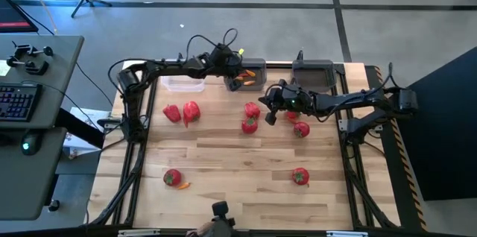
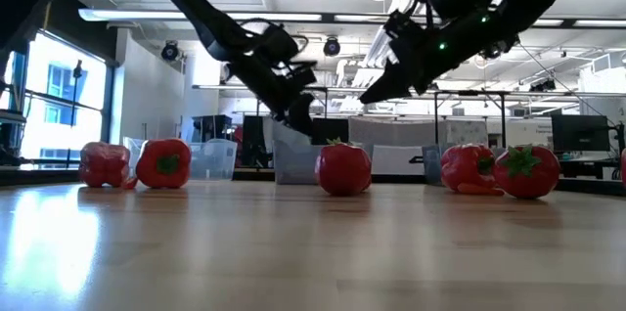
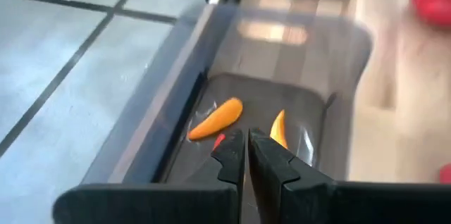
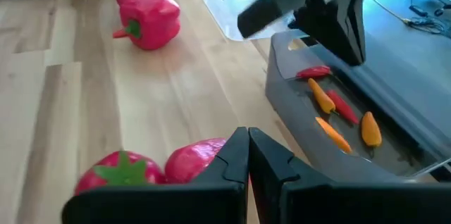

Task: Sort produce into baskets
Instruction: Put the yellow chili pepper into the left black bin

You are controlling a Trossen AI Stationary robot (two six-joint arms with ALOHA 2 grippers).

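My left gripper (image 1: 240, 71) (image 3: 246, 143) hangs shut over the middle dark grey basket (image 1: 247, 74) (image 3: 211, 55) at the table's far edge. Several orange and red chilli pieces (image 3: 217, 119) (image 4: 331, 108) lie on that basket's floor. My right gripper (image 1: 271, 107) (image 4: 248, 146) is shut and empty, raised above a red pepper (image 4: 197, 160) and a tomato (image 4: 121, 169) mid-table. The clear basket (image 1: 182, 83) stands left of the grey one, and a second grey basket (image 1: 314, 71) to its right. Two red peppers (image 1: 182, 112) rest on the wood at the left.
More red produce (image 1: 298, 124) lies beside the right arm. Near the front edge are a tomato (image 1: 172, 177) with an orange piece (image 1: 183, 185) at the left and a tomato (image 1: 299, 176) at the right. Bare wood lies between these two.
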